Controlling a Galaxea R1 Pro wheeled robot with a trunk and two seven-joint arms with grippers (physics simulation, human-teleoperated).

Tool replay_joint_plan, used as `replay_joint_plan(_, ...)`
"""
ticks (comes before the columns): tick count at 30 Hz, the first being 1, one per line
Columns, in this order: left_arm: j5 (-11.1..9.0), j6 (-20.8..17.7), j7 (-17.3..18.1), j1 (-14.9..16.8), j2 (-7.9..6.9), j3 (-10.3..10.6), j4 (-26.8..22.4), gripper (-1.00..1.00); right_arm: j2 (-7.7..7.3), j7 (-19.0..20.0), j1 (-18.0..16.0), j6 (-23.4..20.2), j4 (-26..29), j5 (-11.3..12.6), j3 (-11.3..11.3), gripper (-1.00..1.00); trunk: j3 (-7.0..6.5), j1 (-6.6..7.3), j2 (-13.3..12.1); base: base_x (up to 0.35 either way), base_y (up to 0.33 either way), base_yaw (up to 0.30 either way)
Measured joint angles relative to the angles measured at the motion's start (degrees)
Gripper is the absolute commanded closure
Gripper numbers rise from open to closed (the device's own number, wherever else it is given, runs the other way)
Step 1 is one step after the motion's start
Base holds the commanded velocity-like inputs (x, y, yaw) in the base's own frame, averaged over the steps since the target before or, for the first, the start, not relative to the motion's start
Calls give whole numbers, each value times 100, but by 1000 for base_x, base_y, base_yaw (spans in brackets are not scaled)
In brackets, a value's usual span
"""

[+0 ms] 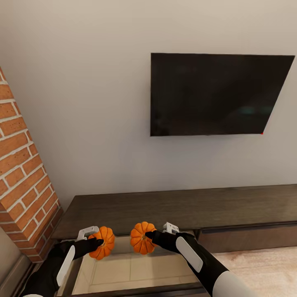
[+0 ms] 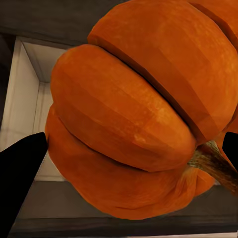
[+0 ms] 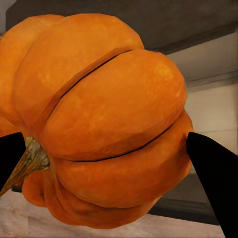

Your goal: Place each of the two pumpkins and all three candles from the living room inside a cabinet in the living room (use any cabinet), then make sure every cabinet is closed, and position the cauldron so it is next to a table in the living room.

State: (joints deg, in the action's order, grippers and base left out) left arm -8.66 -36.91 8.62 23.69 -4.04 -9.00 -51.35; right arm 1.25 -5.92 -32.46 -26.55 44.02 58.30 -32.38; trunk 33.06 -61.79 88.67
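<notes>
Two small ribbed orange pumpkins hang over an open drawer of the dark-brown cabinet. My left gripper is shut on the left pumpkin, which looms large in the left wrist view between the black fingers. My right gripper is shut on the right pumpkin, seen close in the right wrist view with a black finger on each side. The drawer's pale beige interior lies open below both pumpkins. Candles, cauldron and table are out of view.
A black TV hangs on the pale wall above the cabinet. A brick column stands at the left, close to the cabinet's end. A shut drawer front is to the right, with light wood floor below it.
</notes>
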Motion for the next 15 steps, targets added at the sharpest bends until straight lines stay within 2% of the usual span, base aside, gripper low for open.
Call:
replay_joint_plan(8, -13, 2, 1, -1, 5, 5, -3, 100, 0, -5, 0, -2, -1, -7, 0, 100, 0, -1, 0, 121, 5, 0)
replay_joint_plan(15, -8, 8, 0, 1, 8, -3, -31, 100, 6, -19, 5, 12, -11, -29, 8, 100, 0, -2, 0, 13, -2, 0)
